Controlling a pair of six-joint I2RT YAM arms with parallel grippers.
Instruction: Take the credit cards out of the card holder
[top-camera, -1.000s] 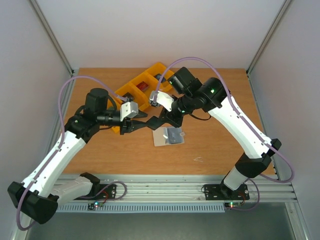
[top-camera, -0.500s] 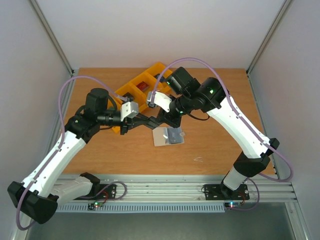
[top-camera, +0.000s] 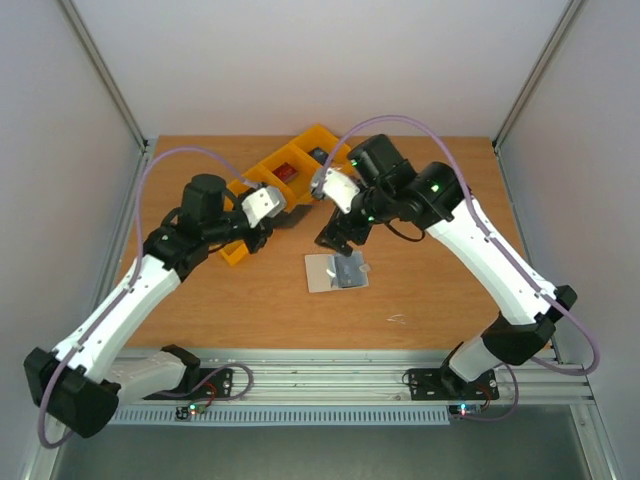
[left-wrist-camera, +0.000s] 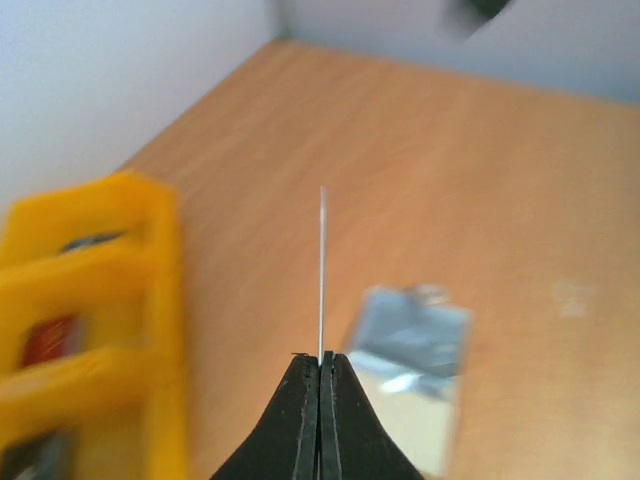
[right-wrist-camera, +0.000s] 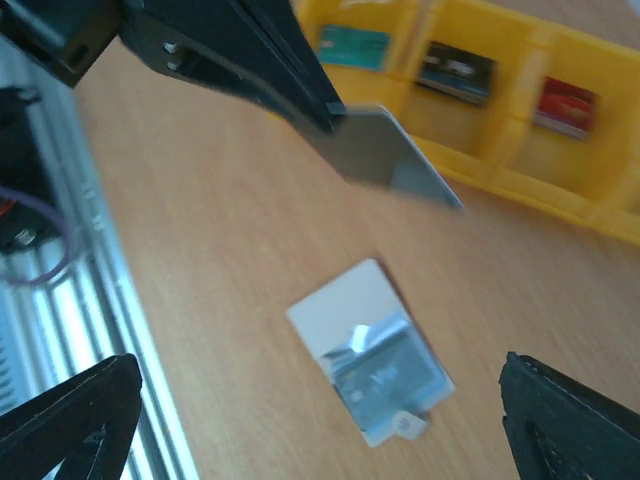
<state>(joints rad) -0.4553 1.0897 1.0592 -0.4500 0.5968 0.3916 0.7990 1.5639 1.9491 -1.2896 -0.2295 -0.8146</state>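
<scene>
The card holder lies open and flat on the wooden table, pale outside and silvery inside. A dark card shows in its pocket. My left gripper is shut on a thin dark grey credit card, held in the air between the holder and the yellow bins. The left wrist view shows that card edge-on, rising from the closed jaws of the left gripper, with the holder beyond. My right gripper hovers wide open high above the holder, holding nothing.
A row of yellow plastic bins stands behind the left gripper, with a green card, a dark card and a red card in separate compartments. The metal rail runs along the table's near edge.
My left gripper closed on the card and drew back left towards the bins. My right gripper let go, opened wide and now hangs over the holder.
</scene>
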